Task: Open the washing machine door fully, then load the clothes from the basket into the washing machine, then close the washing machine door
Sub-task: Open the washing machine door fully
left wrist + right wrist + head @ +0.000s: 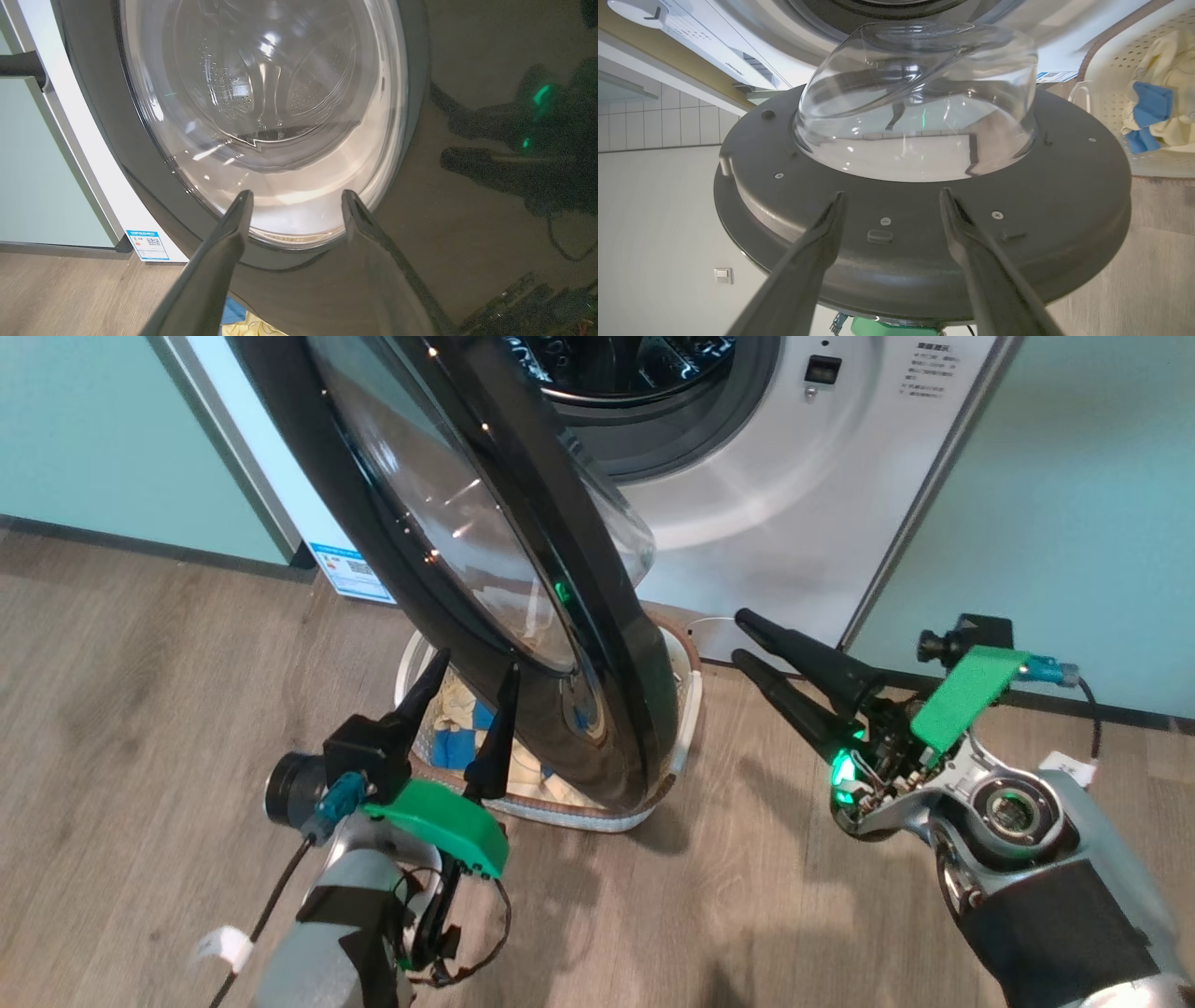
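The large round glossy black washing machine door [616,709] stands part-way open from the big white front-loading washing machine [794,504], edge-on between the two arms. The left gripper [476,665] has its fingers spread wide and empty, tips close to the door's outer glass, perhaps brushing it; the right gripper [740,637] is likewise spread and empty, clear of the dark grey inner face. Below the door, on the wood floor [140,709], the small cream perforated plastic basket [579,819] holds the pale yellow clothes [1174,70] with blue patches.

Silver-grey forearms [1116,831], black bands [1064,924], green wrist covers [439,817], tapered black fingers [803,658], thin black cables [271,905]
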